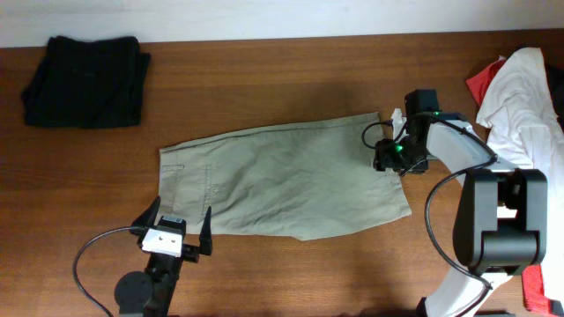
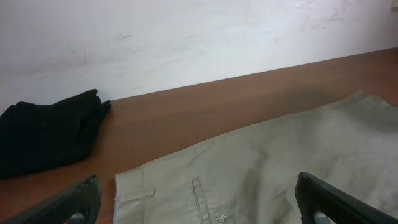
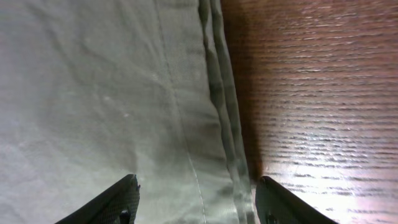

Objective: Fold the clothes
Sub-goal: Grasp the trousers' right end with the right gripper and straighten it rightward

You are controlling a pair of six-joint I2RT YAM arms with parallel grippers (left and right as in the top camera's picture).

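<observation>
Well, khaki shorts [image 1: 282, 180] lie flat; right hand [image 3: 196, 202] spread above their edge.

We seem to be in a robotics lab: a bare wooden table [image 1: 291, 79], a plain white wall [image 2: 186, 37] beyond the left gripper [image 1: 182, 211], and a loose cable [image 1: 84, 255] behind it.

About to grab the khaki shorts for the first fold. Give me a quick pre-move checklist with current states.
1. Left gripper open: ok.
2. Right gripper open, straddling the hem edge: ok.
3. Khaki shorts spread flat on the table: ok, only light wrinkles.
4. Left gripper low enough to catch the waistband: not yet.
5. Black garment and white garment lying apart from the shorts: ok.
</observation>
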